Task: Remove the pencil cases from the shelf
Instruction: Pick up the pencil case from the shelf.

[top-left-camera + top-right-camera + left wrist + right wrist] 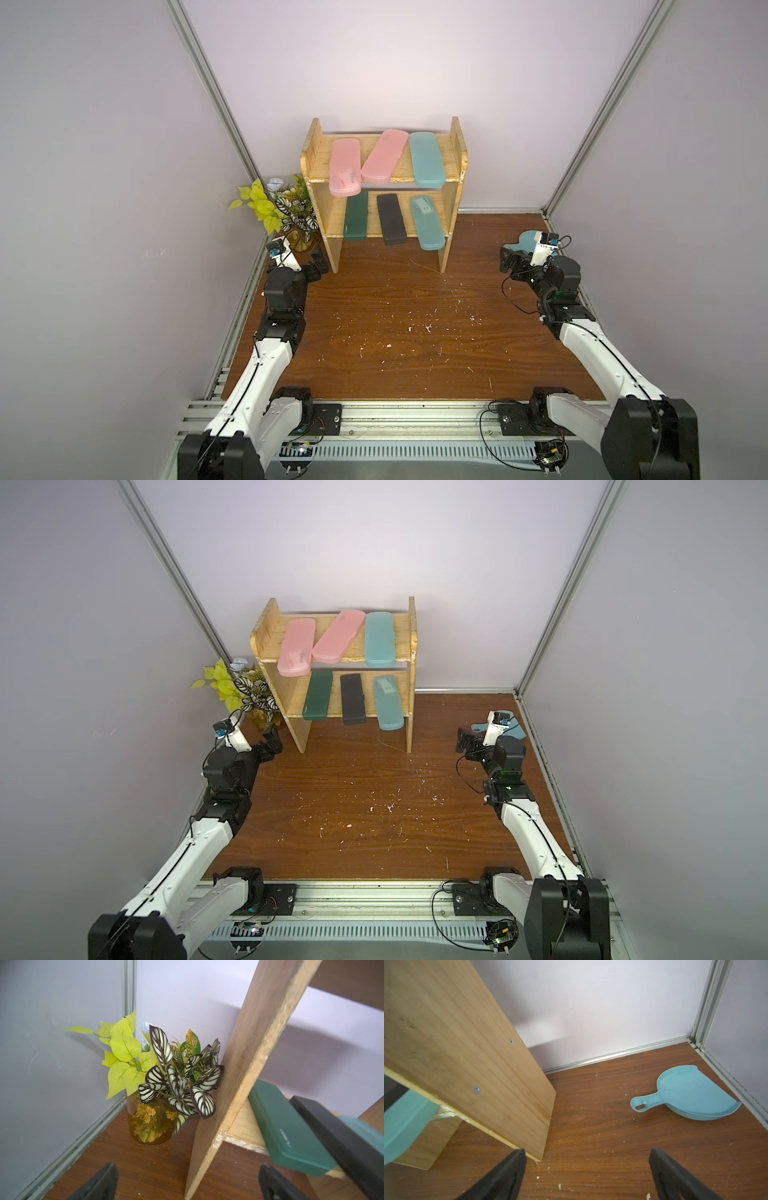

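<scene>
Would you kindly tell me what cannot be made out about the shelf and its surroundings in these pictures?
Dustpan: largely hidden behind the right wrist camera in both top views.
Dark green case: far end partly hidden under the overhanging pink case in the top left view; lettering too small to read in the left wrist view.
Lower teal case: blurred, cut off by the frame edge and the side panel in the right wrist view.
</scene>
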